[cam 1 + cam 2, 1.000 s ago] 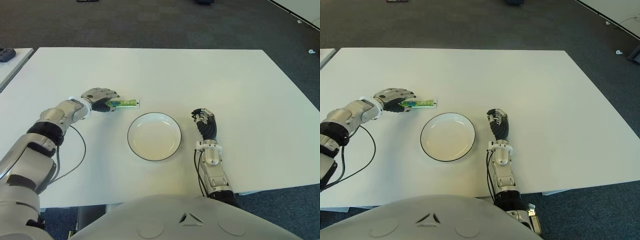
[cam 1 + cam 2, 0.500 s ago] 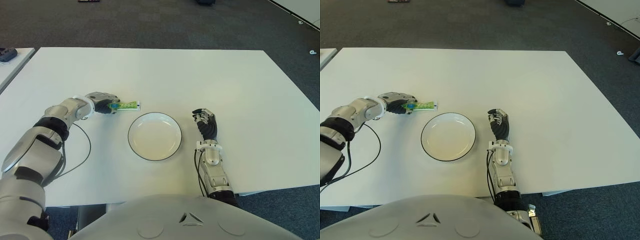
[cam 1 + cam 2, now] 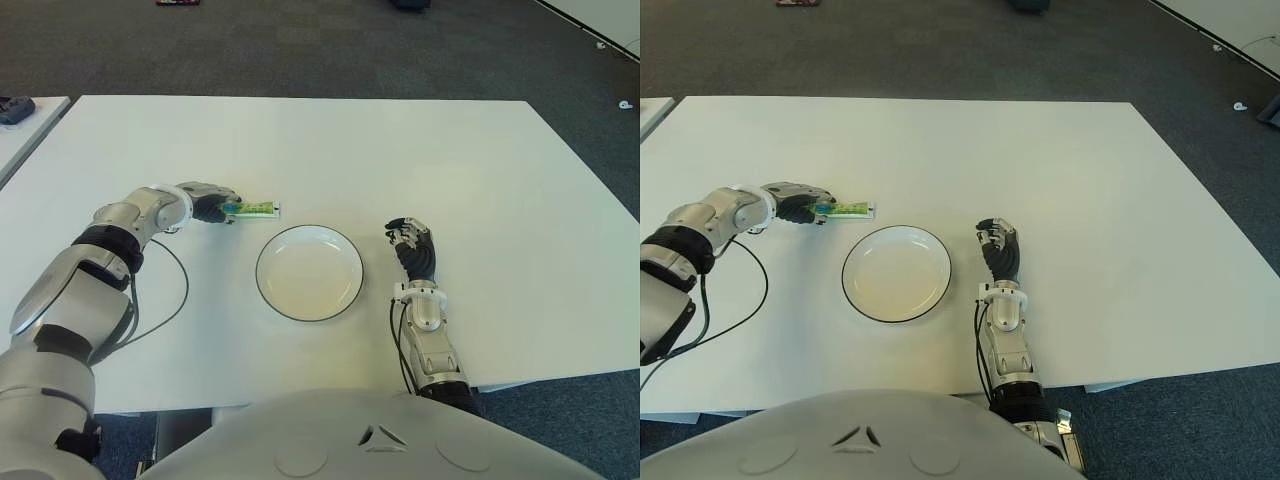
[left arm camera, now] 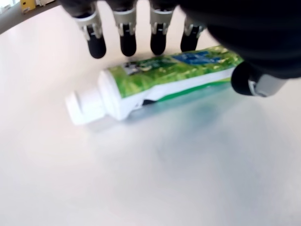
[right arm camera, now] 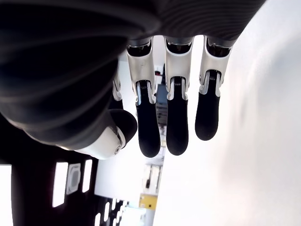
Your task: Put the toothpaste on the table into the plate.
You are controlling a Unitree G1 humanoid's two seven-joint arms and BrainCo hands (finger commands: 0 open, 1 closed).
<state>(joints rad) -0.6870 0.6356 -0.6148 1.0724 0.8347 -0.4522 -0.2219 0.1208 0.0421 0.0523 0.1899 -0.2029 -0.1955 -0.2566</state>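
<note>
Green and white plastic toothpaste tube flat on the white table, white screw cap at one end, flat crimped tail pointing toward the round white plate with a thin dark rim. Beyond the plate's far-left rim, near it but not touching, and outside the dish. Plate bare inside.

Left hand just left of the tube, reaching toward the plate from the robot's left, silver forearm and a thin black cable trailing back across the table on the plate's left side. In the left wrist view, four black-tipped fingers lined up along one long side of the tube, tips just beside or barely at its edge, thumb down at the opposite side near the tail. Digits bracketing the tube, spread rather than pressed shut; no firm clamp visible, tube lying on the table surface with its shadow beneath. Actual contact of fingertips with the tube hard to tell.

Right hand on the plate's right side, well apart from the tube, fingers curled, relaxed and close together, holding nothing.
</note>
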